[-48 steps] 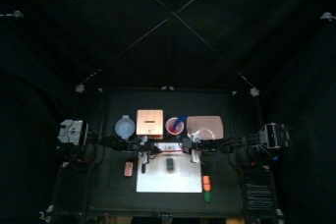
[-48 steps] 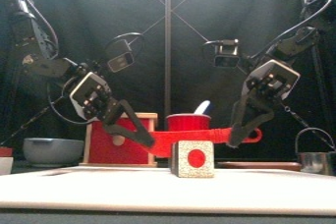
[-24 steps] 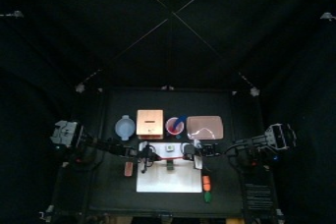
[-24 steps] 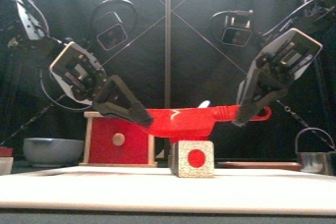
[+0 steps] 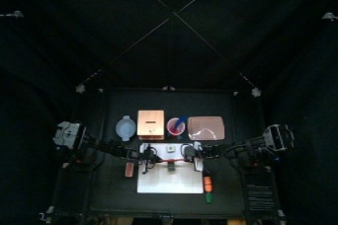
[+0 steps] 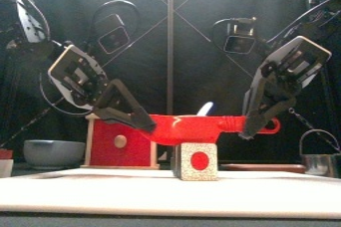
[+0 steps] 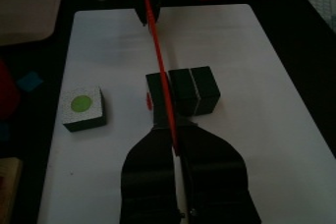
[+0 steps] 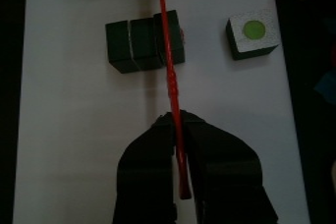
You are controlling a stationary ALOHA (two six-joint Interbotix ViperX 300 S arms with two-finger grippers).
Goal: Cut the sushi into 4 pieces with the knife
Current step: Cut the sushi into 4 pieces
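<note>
Left tool (image 7: 168, 130) clamping thin red knife (image 7: 152, 41)

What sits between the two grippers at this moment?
In the front view, a red knife spans from the left gripper to the right gripper. Both are clamped on it, with the sushi roll below its middle.

We take the red knife (image 6: 200, 124), across the middle of the front view, for smooth, glossy plastic. The white cutting board (image 6: 170, 193) along the bottom looks matt and even. The sushi piece (image 6: 197, 159) at centre shows a rough, speckled face (rather like rice). At lower left the bowl (image 6: 51, 152) seems smooth with a faint sheen. The small pot (image 6: 317, 156) at lower right has a dull metal gleam.
</note>
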